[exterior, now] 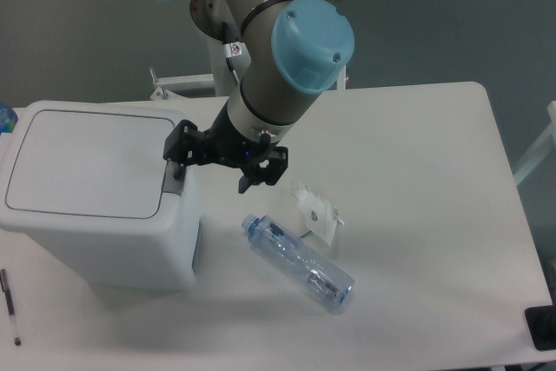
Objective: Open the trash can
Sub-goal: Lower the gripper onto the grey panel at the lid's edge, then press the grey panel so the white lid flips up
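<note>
The trash can [95, 188] is a large white bin standing at the left of the table, with its flat lid [87, 162] lying shut. A grey push-button tab [174, 179] sits on its right rim. My black gripper [222, 162] hangs just right of the bin's right edge with its jaws spread open and nothing between them. Its left finger [181, 149] is right above the tab; I cannot tell whether it touches. Its right finger [263, 170] is over bare table.
A clear plastic bottle [300, 262] lies on its side right of the bin, with a crumpled white wrapper [318, 213] just behind it. A pen [9, 306] lies at the front left. A black object [543, 327] is at the front right corner.
</note>
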{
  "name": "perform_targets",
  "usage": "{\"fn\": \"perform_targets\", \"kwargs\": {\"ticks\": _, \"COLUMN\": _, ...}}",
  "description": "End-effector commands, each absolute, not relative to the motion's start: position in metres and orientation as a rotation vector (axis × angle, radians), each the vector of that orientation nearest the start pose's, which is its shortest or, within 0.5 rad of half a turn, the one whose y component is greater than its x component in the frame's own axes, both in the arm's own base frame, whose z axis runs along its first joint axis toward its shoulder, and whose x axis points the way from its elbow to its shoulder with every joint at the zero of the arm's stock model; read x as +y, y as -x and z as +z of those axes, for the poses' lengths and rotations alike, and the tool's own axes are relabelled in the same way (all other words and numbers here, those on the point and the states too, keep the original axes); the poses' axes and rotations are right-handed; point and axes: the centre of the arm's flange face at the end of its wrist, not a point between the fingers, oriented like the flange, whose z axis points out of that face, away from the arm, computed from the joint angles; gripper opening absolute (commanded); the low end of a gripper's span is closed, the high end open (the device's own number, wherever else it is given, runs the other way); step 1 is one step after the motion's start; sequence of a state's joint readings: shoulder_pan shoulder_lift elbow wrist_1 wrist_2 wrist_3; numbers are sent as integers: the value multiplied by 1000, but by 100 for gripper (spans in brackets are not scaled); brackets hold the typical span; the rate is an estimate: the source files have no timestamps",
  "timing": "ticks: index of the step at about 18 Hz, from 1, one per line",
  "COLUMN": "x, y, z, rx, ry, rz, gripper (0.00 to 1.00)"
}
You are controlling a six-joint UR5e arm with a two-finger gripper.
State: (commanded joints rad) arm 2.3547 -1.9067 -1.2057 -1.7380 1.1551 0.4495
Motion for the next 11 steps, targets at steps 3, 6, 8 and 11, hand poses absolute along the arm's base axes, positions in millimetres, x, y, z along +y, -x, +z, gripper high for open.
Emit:
{"fn": "perform_targets", "kwargs": {"ticks": 3, "x": 560, "y": 315, "z": 471, "rx": -536, "ry": 2907, "rz": -615, "gripper": 100}}
{"fn": "perform_targets", "kwargs": {"ticks": 6, "x": 560, "y": 315, "z": 469, "rx": -536, "ry": 2911, "rz": -612, "gripper": 100}}
{"fn": "perform_targets", "kwargs": {"ticks": 8, "x": 560, "y": 315, "z": 471, "rx": -535, "ry": 2910, "rz": -609, "gripper": 100}}
{"fn": "perform_targets", "kwargs": {"ticks": 11, "x": 560, "y": 315, "z": 472, "rx": -535, "ry": 2910, "rz": -609, "gripper": 100}}
